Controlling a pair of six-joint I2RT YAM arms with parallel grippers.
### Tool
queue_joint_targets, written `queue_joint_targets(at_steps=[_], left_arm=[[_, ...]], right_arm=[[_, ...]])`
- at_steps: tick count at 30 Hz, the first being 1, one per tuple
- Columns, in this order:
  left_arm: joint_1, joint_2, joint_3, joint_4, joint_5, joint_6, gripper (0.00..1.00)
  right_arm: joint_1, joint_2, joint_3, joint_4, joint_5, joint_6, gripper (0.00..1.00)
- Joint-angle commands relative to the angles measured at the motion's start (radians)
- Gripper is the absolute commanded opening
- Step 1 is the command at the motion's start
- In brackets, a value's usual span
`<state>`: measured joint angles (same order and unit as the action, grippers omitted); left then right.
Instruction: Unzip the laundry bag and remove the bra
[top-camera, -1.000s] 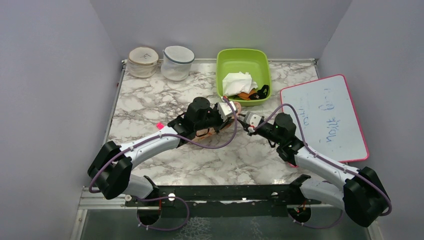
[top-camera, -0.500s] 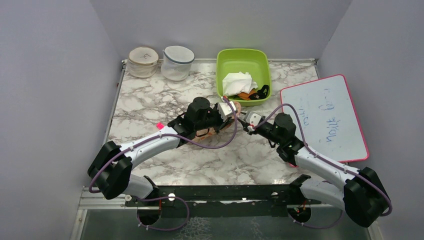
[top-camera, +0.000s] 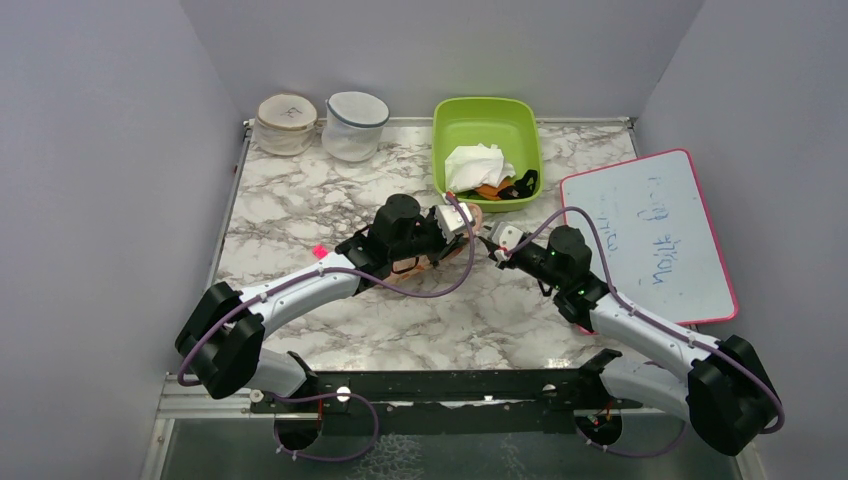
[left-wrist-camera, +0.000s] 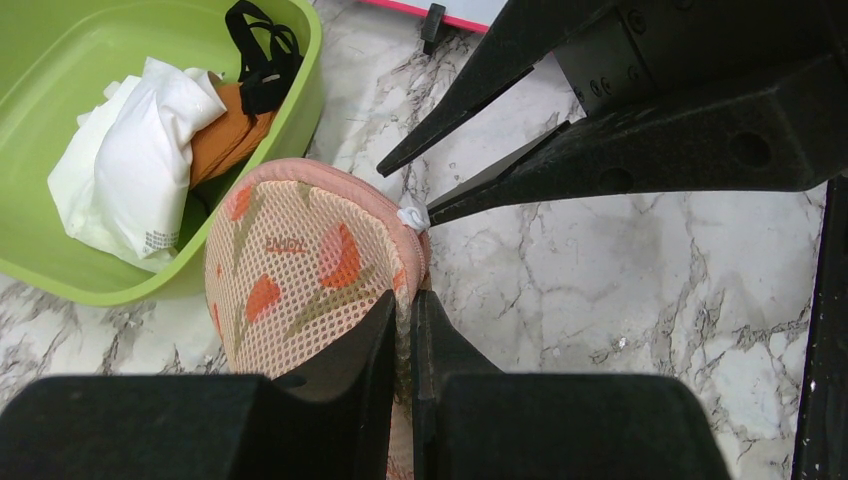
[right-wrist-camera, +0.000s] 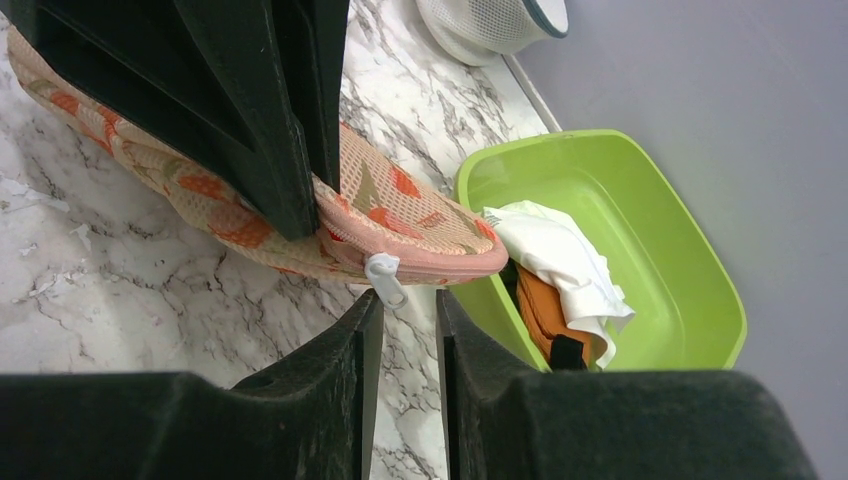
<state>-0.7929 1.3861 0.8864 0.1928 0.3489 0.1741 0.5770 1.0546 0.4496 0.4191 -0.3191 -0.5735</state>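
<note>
One peach, two-lobed mesh laundry bag (left-wrist-camera: 300, 270) with orange-red motifs and pink zip edging is held zipped above the marble worktop (left-wrist-camera: 620, 260), just beside a lime-green plastic tub (left-wrist-camera: 60, 60). The left end effector (left-wrist-camera: 405, 300) is clamped on its rim. The right end effector (right-wrist-camera: 405, 300) stands slightly parted at the white zip pull (right-wrist-camera: 385, 278).

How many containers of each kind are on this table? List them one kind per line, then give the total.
mesh tubs: 2
green bin: 1
laundry bag: 1
Total: 4
</note>
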Motion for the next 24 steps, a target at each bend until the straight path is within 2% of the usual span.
queue_joint_targets(at_steps=[1, 18, 24], left_arm=[[0.001, -0.003, 0.033, 0.018, 0.030, 0.005, 0.00], [0.001, 0.008, 0.035, 0.020, 0.042, 0.001, 0.00], [0.001, 0.009, 0.034, 0.018, 0.042, 0.000, 0.00]], right_arm=[[0.000, -0.008, -0.006, 0.022, -0.003, 0.007, 0.23], [0.000, 0.007, -0.005, 0.048, -0.066, 0.015, 0.22], [0.000, 0.010, 0.001, 0.031, -0.073, 0.022, 0.15]])
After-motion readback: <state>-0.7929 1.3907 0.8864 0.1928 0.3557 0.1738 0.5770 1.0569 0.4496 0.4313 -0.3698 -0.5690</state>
